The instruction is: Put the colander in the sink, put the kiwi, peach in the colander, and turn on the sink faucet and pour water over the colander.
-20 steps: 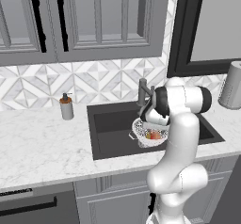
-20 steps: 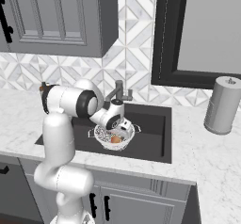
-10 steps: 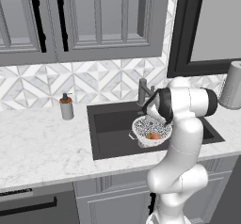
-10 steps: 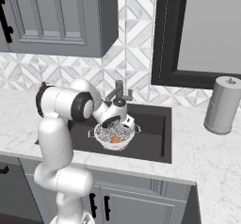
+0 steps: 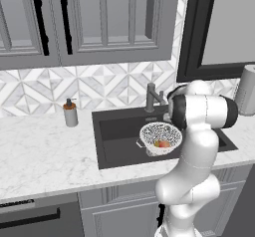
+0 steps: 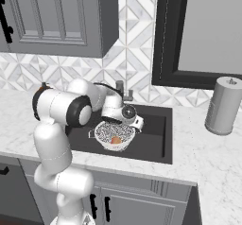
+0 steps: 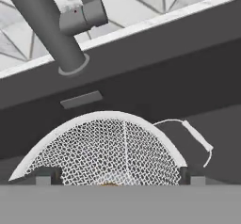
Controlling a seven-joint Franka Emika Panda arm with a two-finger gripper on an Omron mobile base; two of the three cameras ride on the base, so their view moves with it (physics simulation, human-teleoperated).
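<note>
White mesh colander (image 5: 161, 137) sits in the dark sink (image 5: 119, 136), just under the hand

From the hand view, the sink faucet (image 7: 56, 28) rises up and to the left of the gripper (image 7: 117, 178), whose fingertips (image 7: 44, 177) stand wide apart over the colander's rim, closed on nothing; an orange-red peach (image 6: 115, 140) lies in the bowl below it, one wire handle to the right; kiwi can't be made out

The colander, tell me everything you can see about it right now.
The colander is a round bowl of fine white-silver mesh with a pale rim and thin wire side handles. It sits upright in the dark sink, toward its front, near the faucet. An orange-red peach lies inside. The open gripper hovers just over its rim.
</note>
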